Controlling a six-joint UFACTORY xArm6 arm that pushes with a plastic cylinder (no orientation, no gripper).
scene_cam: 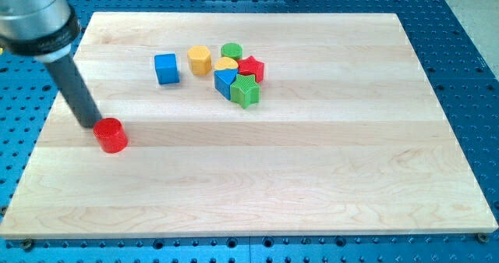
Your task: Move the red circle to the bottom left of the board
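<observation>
my tip mid-left of frame, touching red circle at its upper-left edge | circle on board left side, well apart from block cluster upper-center: blue cube, yellow cylinder | jaws: none, plain rod

Pale, smooth wooden board on a blue perforated metal table; matt red circle.

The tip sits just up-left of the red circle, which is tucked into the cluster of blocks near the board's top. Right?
Not quite. The camera view shows my tip just up-left of the red circle, but that circle lies alone at the board's left, apart from the cluster.
</observation>
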